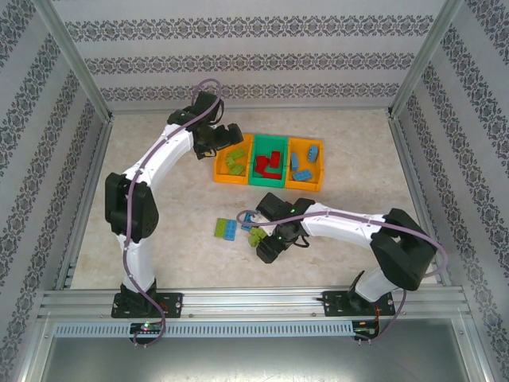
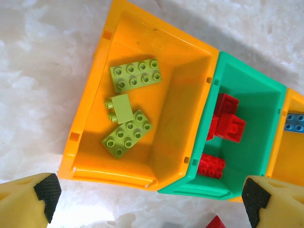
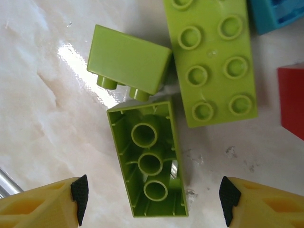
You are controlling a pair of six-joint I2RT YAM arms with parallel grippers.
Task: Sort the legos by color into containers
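Orange bin (image 2: 180, 95) holds green legos (image 2: 135, 75), green bin (image 2: 256, 99) red legos (image 2: 230, 126), end bin (image 2: 281, 152) blue legos (image 2: 294, 121). Left fingers (image 2: 45, 190), right fingers (image 3: 80, 194) spread apart; loose legos (image 3: 147, 161) under right.

- Top external: bright, even overhead light, only faint soft shadows on the table (image 1: 350, 143), sharp focus.
- Right wrist: glare patch just left of the tipped lime brick (image 3: 129, 64).
- Left wrist: tabletop blown out white just below the orange bin (image 2: 175, 114).
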